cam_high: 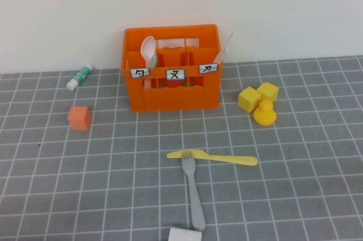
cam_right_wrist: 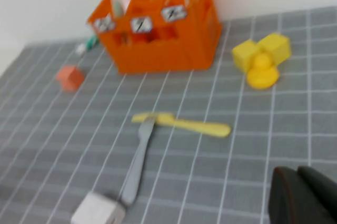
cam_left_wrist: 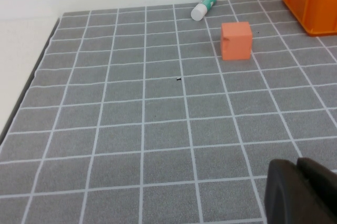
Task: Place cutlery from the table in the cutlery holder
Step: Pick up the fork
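Nearest the high camera, at six o'clock on the grey grid-lined desk (cam_high: 295, 195): a small white block (cam_high: 185, 234), cut off by the frame edge, touching the handle end of the slim grey plastic fork (cam_high: 193, 189). Fork tines pointing to twelve o'clock, meeting the pale yellow plastic knife (cam_high: 213, 157), which lies crosswise from nine to three; over or under at the crossing hard to tell. Beyond, toward twelve, the bright orange plastic cutlery holder (cam_high: 172, 68) with three white labels on its front. Upright in its nine-o'clock compartment, a white spoon (cam_high: 148, 50), handle hidden by the crate wall. In its three-o'clock compartment, a slim white knife (cam_high: 223, 51) leaning, only the upper end showing. At three o'clock of the holder, two yellow blocks (cam_high: 258, 95) and a yellow duck (cam_high: 264, 113), close together. At nine o'clock, a small orange cube (cam_high: 79, 118); farther back, a white tube with green markings (cam_high: 79, 76), lying flat. Left claw (cam_left_wrist: 301, 192) seen only as a dark shape at the edge of its wrist view, clenched, above bare desk well apart from the cube. Right claw (cam_right_wrist: 301, 196) likewise cut off, clenched, holding nothing, well above and away from the yellow knife's three-o'clock end.
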Motion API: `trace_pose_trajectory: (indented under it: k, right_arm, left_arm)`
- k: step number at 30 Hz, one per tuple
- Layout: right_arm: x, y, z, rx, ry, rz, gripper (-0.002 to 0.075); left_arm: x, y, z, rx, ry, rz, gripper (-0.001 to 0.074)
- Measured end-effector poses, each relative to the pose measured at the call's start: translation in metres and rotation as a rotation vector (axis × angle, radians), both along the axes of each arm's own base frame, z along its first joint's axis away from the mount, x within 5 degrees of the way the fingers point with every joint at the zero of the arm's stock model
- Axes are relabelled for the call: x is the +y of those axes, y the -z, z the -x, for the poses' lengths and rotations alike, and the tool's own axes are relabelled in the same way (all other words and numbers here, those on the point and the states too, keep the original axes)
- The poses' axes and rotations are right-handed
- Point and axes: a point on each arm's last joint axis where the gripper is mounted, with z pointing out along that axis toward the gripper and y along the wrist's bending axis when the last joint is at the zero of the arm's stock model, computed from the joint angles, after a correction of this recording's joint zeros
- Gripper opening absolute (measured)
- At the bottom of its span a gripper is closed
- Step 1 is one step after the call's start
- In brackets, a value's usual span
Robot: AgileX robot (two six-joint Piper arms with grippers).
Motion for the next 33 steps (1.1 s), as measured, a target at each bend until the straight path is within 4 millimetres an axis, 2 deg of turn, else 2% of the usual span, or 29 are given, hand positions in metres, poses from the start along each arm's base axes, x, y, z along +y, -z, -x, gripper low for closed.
trace_pose_trajectory:
  k: [3, 5, 13, 19, 27, 33]
  right_arm:
    - [0.003, -0.018, -0.013, 0.071, -0.064, 0.055, -0.0003]
    - [0.004, -0.022, -0.024, 0.137, -0.100, 0.091, -0.0003]
    - [0.006, -0.021, -0.064, 0.404, -0.208, 0.183, -0.0003]
    - [0.003, -0.018, -0.084, 0.533, -0.241, 0.244, -0.0003]
    - [-0.004, -0.011, -0.088, 0.662, -0.213, 0.399, -0.0003]
    - [0.015, -0.003, -0.089, 0.715, -0.296, 0.474, -0.0003]
  left_arm:
    - [0.000, 0.000, 0.000, 0.000, 0.000, 0.000, 0.0000]
    - [0.000, 0.000, 0.000, 0.000, 0.000, 0.000, 0.0000]
    - [0.000, 0.000, 0.000, 0.000, 0.000, 0.002, -0.0001]
    - [0.000, 0.000, 0.000, 0.000, 0.000, 0.002, -0.0001]
    - [0.000, 0.000, 0.000, 0.000, 0.000, 0.002, -0.0001]
    - [0.000, 0.000, 0.000, 0.000, 0.001, 0.000, -0.0001]
